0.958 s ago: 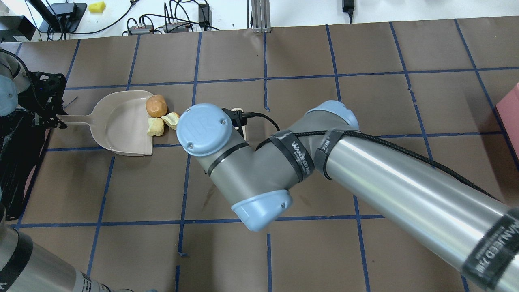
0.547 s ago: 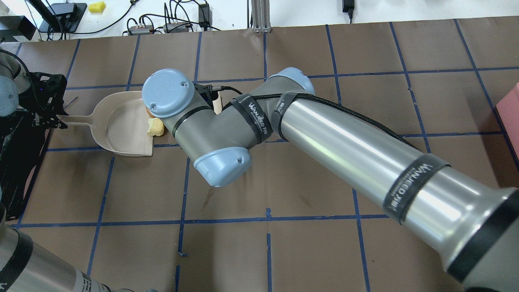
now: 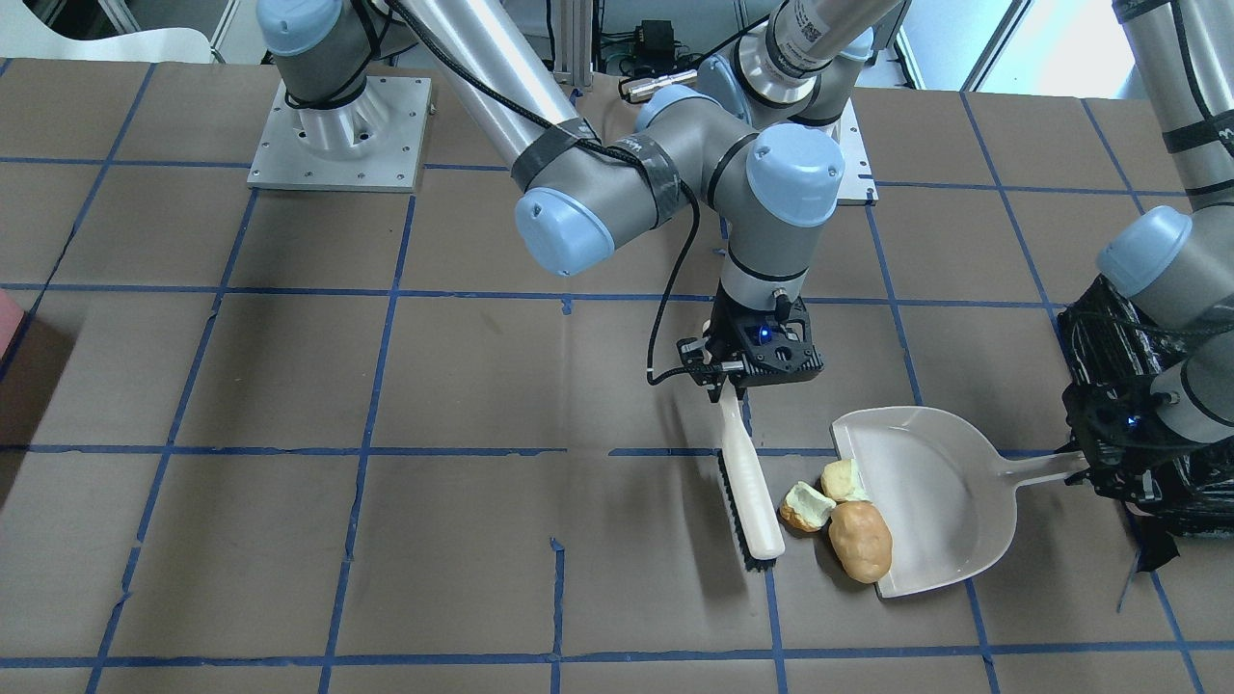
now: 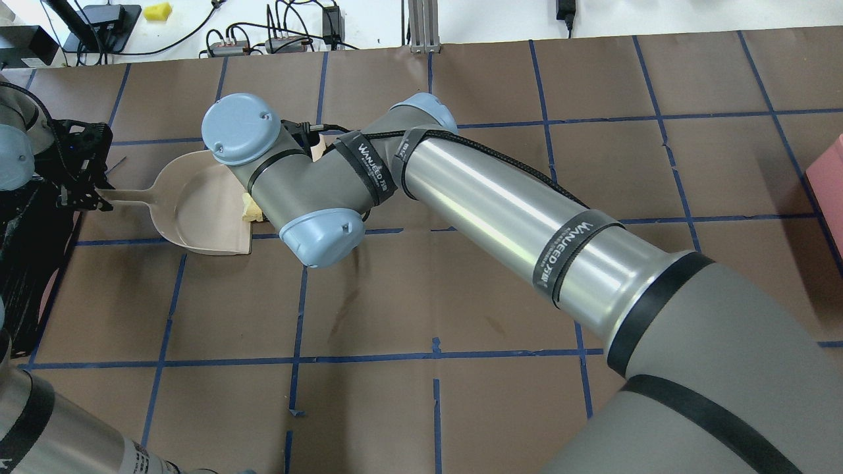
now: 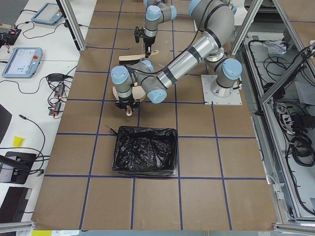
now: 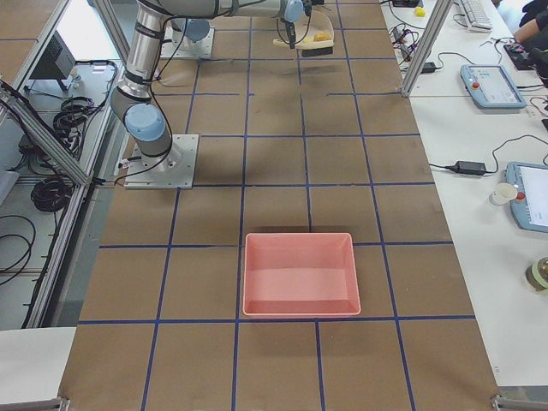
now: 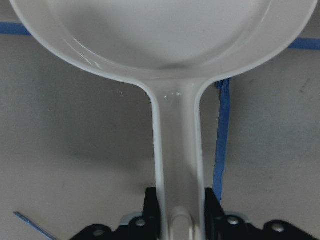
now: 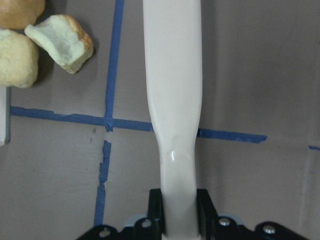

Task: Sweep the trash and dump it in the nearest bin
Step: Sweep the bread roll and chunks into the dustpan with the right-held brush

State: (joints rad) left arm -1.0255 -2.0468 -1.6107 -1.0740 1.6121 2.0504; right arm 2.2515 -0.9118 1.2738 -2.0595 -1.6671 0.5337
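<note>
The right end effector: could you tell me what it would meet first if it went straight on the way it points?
Past the brush it grips, the right end effector would likely meet only bare table; the trash lies aside, by the dustpan. Tilt unclear.

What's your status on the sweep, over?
Right gripper shut on brush; left gripper shut on dustpan handle. Trash bunched at dustpan lip, one cream chunk outside it. Nothing visible between dustpan and bin.

Brown table point(image 3: 241, 386), dustpan point(image 3: 925, 482), trash point(image 3: 805, 506), bin point(image 5: 144, 155), pink tray point(image 6: 298, 274)
</note>
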